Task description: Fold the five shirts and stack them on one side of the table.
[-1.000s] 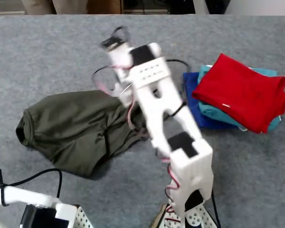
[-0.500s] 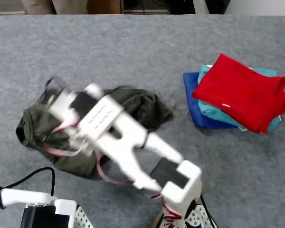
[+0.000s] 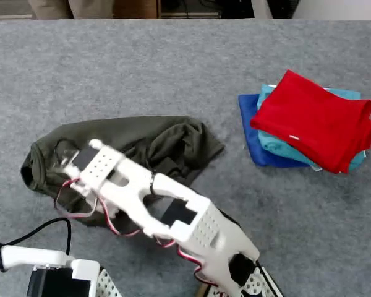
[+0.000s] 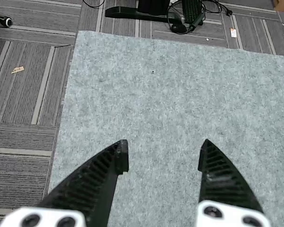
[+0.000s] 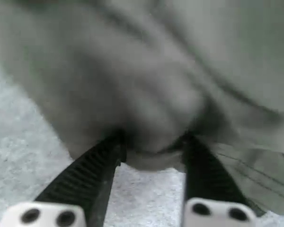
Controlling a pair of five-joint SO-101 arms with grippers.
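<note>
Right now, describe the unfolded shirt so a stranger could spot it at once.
On the grey table, look away from the folded stack with red on top. The olive-green shirt lies alone under a white arm, crumpled, the only one not folded.

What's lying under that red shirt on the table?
A folded teal shirt lies directly under the red shirt, with a blue shirt below that. Only their edges show; the red one covers the rest, so any further layer is hidden.

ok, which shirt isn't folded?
The olive green shirt, lying crumpled at the right gripper. The red shirt, teal shirt and blue shirt are folded in one stack.
</note>
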